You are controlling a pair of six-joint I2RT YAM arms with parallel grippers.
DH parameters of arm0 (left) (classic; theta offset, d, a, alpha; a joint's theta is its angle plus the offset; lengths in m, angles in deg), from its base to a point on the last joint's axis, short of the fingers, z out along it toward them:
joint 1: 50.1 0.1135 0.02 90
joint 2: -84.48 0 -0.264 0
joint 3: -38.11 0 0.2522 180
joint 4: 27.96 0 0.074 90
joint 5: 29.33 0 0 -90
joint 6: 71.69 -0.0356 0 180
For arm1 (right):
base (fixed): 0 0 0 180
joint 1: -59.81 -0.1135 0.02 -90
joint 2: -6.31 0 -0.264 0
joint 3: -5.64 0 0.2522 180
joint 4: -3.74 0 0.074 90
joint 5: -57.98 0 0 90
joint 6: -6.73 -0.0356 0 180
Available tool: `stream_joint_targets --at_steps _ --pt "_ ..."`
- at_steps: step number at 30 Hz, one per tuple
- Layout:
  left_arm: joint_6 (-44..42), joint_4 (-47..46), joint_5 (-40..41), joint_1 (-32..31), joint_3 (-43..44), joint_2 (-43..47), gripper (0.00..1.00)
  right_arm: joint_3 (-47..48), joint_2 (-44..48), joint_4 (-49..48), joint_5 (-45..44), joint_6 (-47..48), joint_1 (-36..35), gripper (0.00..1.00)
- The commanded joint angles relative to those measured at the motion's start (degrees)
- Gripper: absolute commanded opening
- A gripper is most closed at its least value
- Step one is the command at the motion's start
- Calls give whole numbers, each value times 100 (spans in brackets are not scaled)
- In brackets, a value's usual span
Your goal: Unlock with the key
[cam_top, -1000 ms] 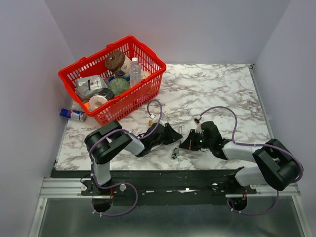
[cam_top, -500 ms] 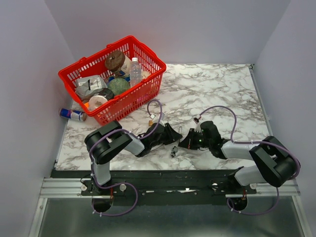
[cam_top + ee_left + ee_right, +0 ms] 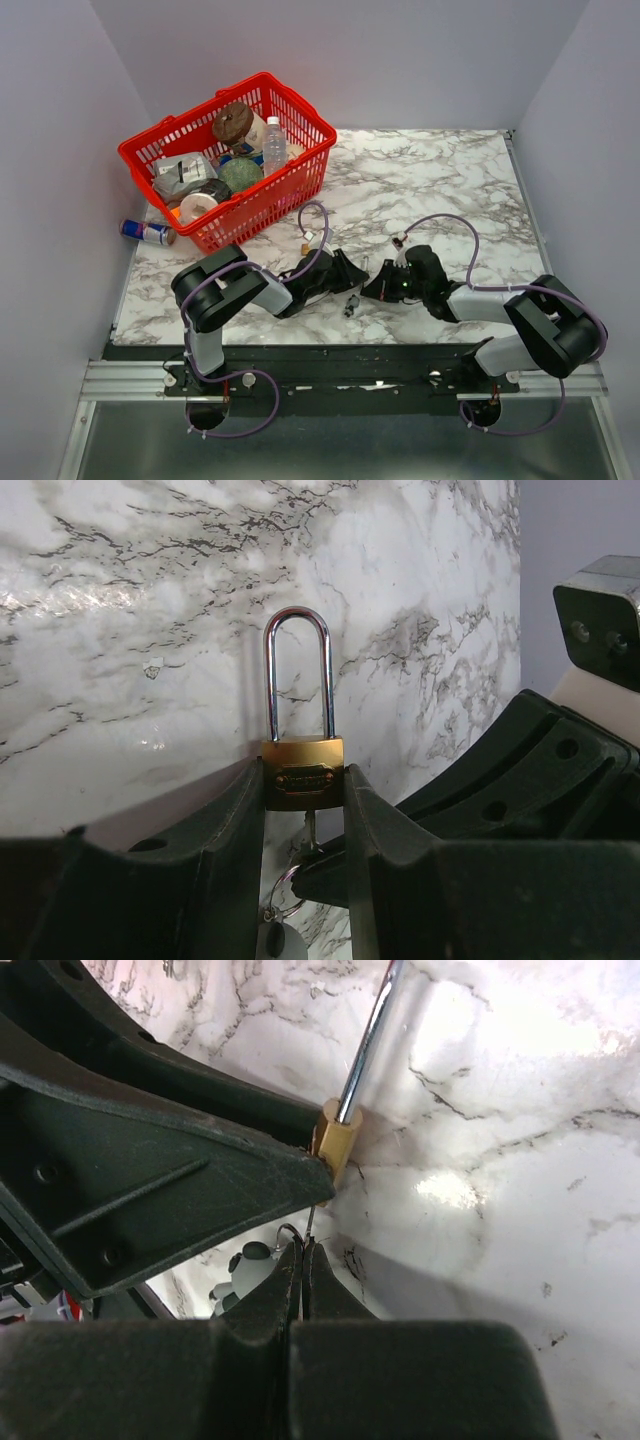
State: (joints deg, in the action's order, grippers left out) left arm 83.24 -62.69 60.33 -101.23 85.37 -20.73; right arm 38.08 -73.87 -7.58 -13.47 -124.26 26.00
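Down low at the near edge of the counter (image 3: 120,630), the two arms meet nose to nose. The left claw (image 3: 303,780) is clamped on the brass body of a small padlock (image 3: 303,773), one finger on each flank, and the silver shackle (image 3: 298,665) sticks out free beyond the fingertips. The right claw (image 3: 303,1255) has its fingers pressed together on the key (image 3: 311,830). Only a sliver of blade shows between its tips and the lock's base (the black head is buried in the grip, so I can't see it). A small ring (image 3: 283,890) hangs loose under it.

The blade looks seated in the keyhole, so I'd say the job now is the turn. To do it well, the right wrist should roll about the blade's own line, with no sideways drag and no pull back, because that thin blade could bend or slip out. The left claw must hold the body firm against the twist and stay off the shackle so it can spring.

The key's long axis runs in line with the shackle's legs. Its tip points into the padlock's base and on toward the shackle, and its head end points back at the right claw. It lies low over the counter, roughly level as far as I can tell.
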Motion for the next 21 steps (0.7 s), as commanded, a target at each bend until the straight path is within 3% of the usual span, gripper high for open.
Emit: stream_joint_targets --at_steps 1,21 --pt "-103 -310 122 -72 -62 -8 2 -48 -6 -401 -299 56 -21 1" --pt "-164 -293 148 -125 -124 71 0 -171 -59 -532 -536 -67 207 1"
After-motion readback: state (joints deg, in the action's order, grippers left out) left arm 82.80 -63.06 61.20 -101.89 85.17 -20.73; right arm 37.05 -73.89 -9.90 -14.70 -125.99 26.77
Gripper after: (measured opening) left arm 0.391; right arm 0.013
